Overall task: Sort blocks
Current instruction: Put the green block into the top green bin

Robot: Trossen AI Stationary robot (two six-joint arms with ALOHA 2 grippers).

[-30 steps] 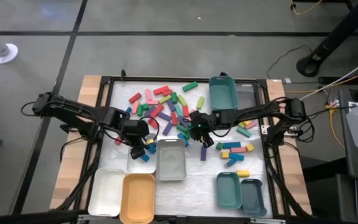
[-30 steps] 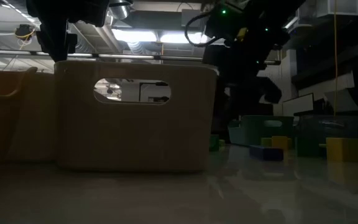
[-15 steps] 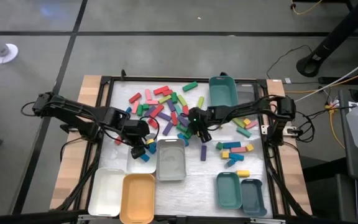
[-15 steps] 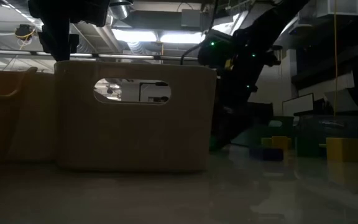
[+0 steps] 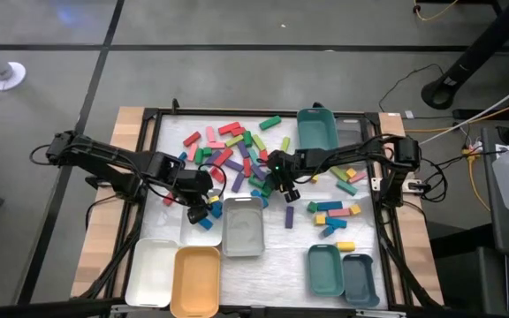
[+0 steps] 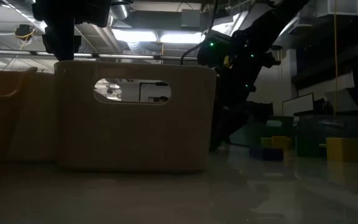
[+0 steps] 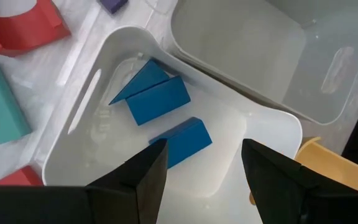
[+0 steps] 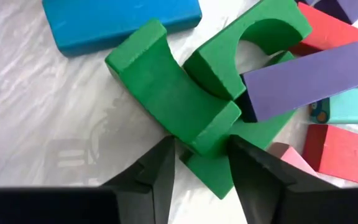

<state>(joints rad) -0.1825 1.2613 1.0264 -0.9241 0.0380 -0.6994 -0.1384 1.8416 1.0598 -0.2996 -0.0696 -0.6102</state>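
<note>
We see our right tool (image 8: 199, 163) has lowered into the block pile on the desk (image 5: 281, 252); its fingers, narrowing, straddle a green arch block (image 8: 173, 93), not yet clamped. Left tool (image 7: 201, 165) hangs open over the blue blocks (image 7: 163, 99).

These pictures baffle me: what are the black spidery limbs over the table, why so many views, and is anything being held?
They are two robot arms sorting coloured blocks into trays. One picture looks straight down from above, one looks level across the tabletop, and two come from cameras on the arms' wrists.

The left gripper hangs with its jaws open over a white tray holding three blue blocks; it grips nothing. Beside that tray lies an empty grey tray. More trays, white, orange and teal, lie along the near edge.

The right gripper is down in the pile, its jaws on either side of a green block with a curved cutout. Whether it already grips it firmly, I cannot tell.
</note>
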